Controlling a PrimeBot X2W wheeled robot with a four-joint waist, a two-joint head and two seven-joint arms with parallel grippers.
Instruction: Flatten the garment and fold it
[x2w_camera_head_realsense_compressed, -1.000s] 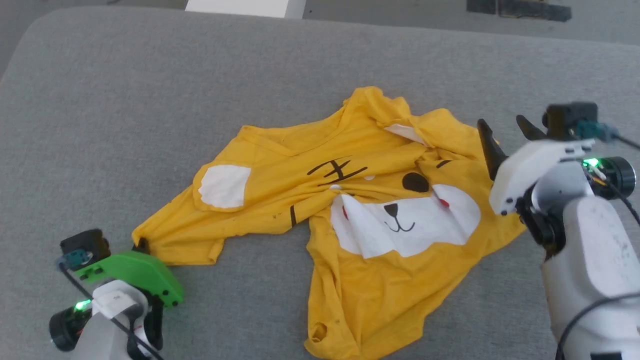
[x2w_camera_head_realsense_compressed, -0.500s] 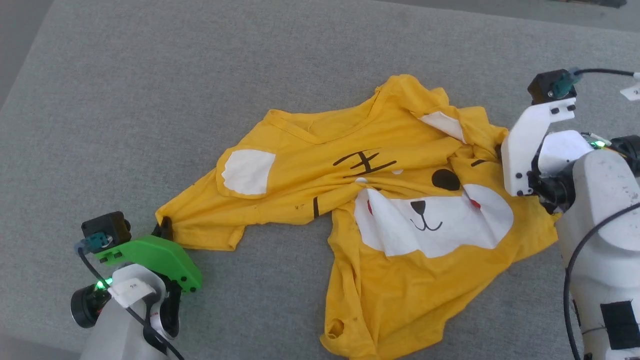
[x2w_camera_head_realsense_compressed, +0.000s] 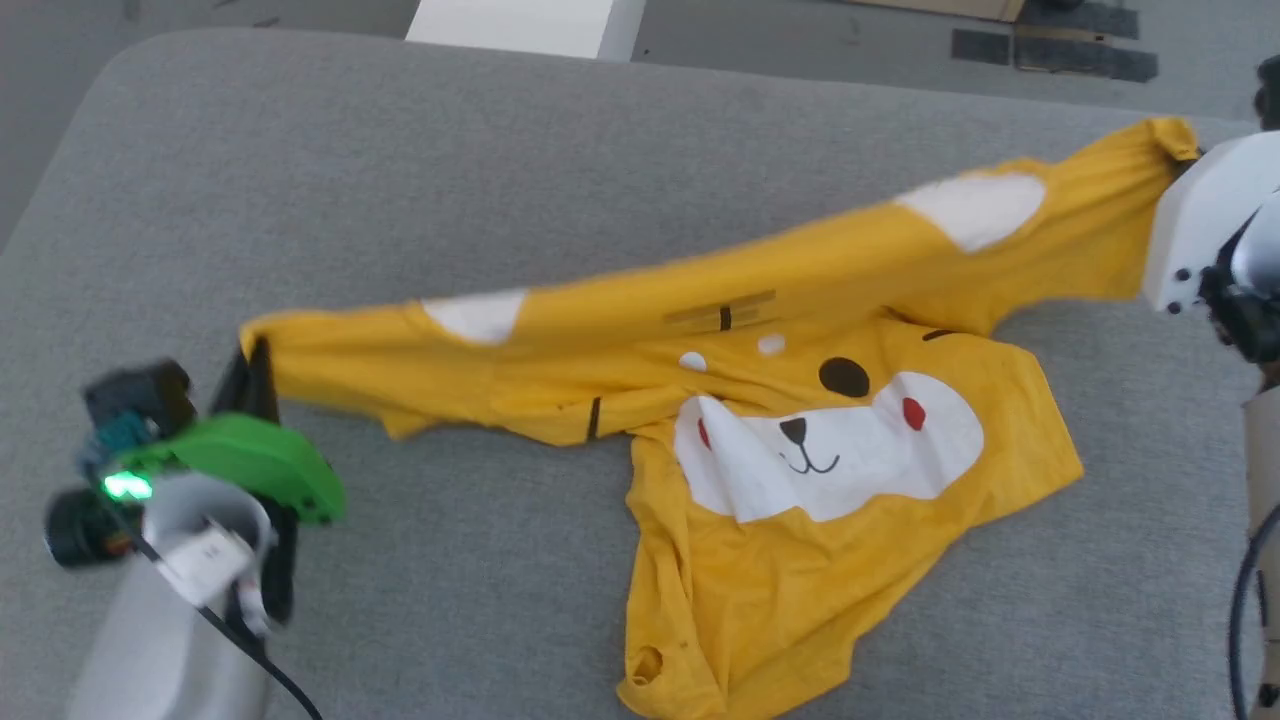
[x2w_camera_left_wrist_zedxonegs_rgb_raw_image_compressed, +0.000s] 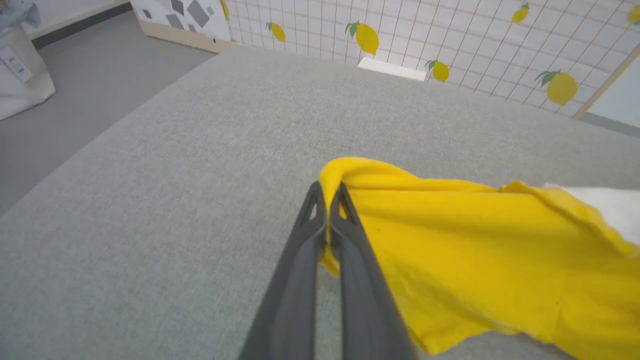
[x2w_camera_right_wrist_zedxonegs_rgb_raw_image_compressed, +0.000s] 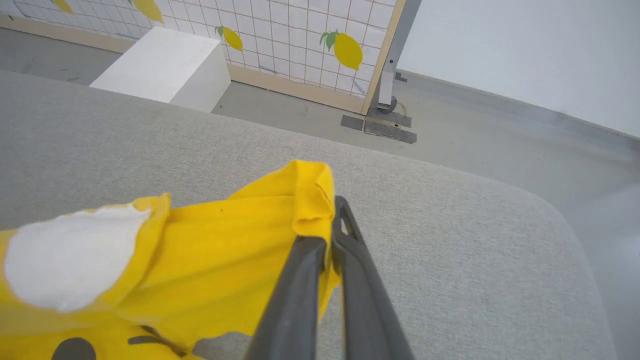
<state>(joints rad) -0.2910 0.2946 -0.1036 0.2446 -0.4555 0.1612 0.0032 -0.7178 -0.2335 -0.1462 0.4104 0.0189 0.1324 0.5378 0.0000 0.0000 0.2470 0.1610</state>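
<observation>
The garment (x2w_camera_head_realsense_compressed: 800, 470), a mustard-yellow T-shirt with a cartoon animal face up, is stretched across the grey cushion (x2w_camera_head_realsense_compressed: 500, 170). Its upper edge is lifted and pulled taut between both grippers, while the lower body lies crumpled on the cushion. My left gripper (x2w_camera_head_realsense_compressed: 255, 355) is shut on the left sleeve end (x2w_camera_left_wrist_zedxonegs_rgb_raw_image_compressed: 345, 175), cloth pinched between its fingers (x2w_camera_left_wrist_zedxonegs_rgb_raw_image_compressed: 300, 260). At the far right, my right gripper (x2w_camera_head_realsense_compressed: 1180, 160) is shut on the other sleeve end (x2w_camera_right_wrist_zedxonegs_rgb_raw_image_compressed: 310, 195), the fabric draped over its fingers (x2w_camera_right_wrist_zedxonegs_rgb_raw_image_compressed: 295, 280).
The cushion's far edge drops to a grey floor where a white box (x2w_camera_head_realsense_compressed: 520, 22) stands. A lemon-patterned tiled wall (x2w_camera_left_wrist_zedxonegs_rgb_raw_image_compressed: 450, 30) runs behind. Dark tape patches (x2w_camera_head_realsense_compressed: 1050, 50) mark the floor at the back right.
The right gripper has shut on the right sleeve and lifted it up and out to the right. The shirt's top edge has gone from crumpled to taut. The camera has also shifted.
</observation>
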